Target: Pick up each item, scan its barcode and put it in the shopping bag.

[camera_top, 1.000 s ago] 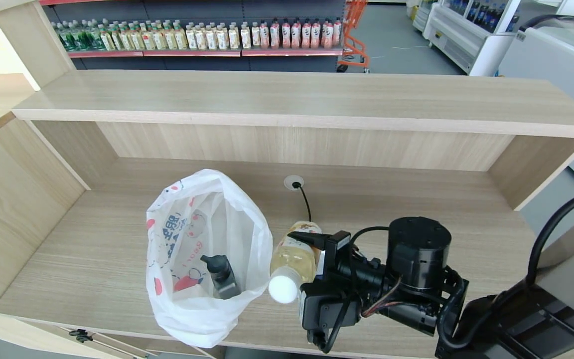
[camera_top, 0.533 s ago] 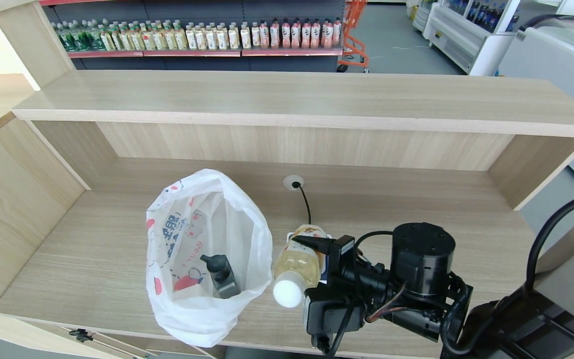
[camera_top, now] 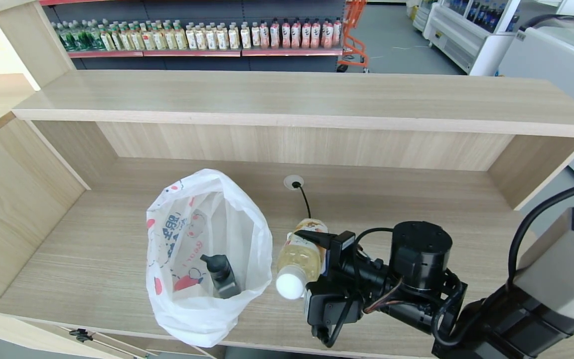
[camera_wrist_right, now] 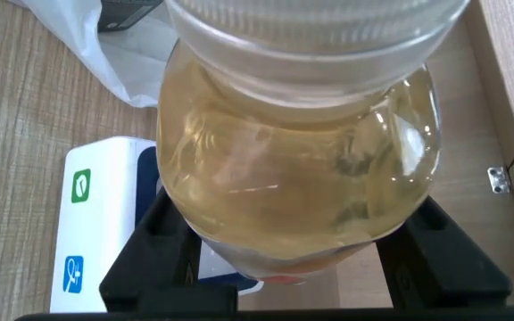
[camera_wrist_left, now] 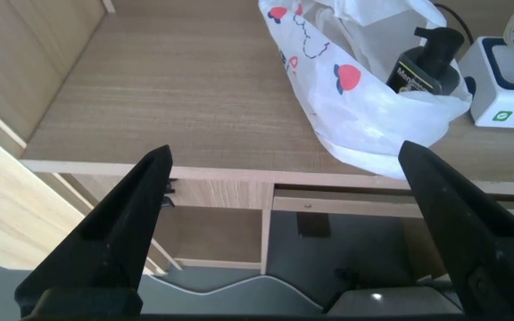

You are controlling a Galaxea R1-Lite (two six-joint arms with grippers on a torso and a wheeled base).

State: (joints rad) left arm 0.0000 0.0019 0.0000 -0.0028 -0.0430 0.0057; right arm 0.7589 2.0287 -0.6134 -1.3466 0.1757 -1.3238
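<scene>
"Amber drink, clear plastic, white cap: is that bottle (camera_top: 299,254) what the right gripper (camera_top: 317,249) is clamped on?"

"Yes. The fingers are closed on its body, and it hangs over the white scanner (camera_wrist_right: 96,232) on the counter (camera_top: 391,199). It is tilted, with the cap toward the robot's side and the base toward the back wall."

"And the shopping bag (camera_top: 177,309)?"

"Just beside the bottle, on the robot's left. Its mouth faces up and a black pump bottle (camera_top: 221,276) is already inside. The cap is almost level with the nearer rim, though I can't tell whether they touch."

"So which way does it have to go?"

"Leftward, I'd say, and up enough to clear that rim. The long axis runs front to back, so going across it would meet the opening side-on. The wrist may need to turn it so one end goes in first."

"Could the left gripper (camera_wrist_left: 286,156) take it?"

"It is spread wide and empty, well above the counter by its near edge on the bag's side. The right arm is nearer because it already has the bottle."
</scene>
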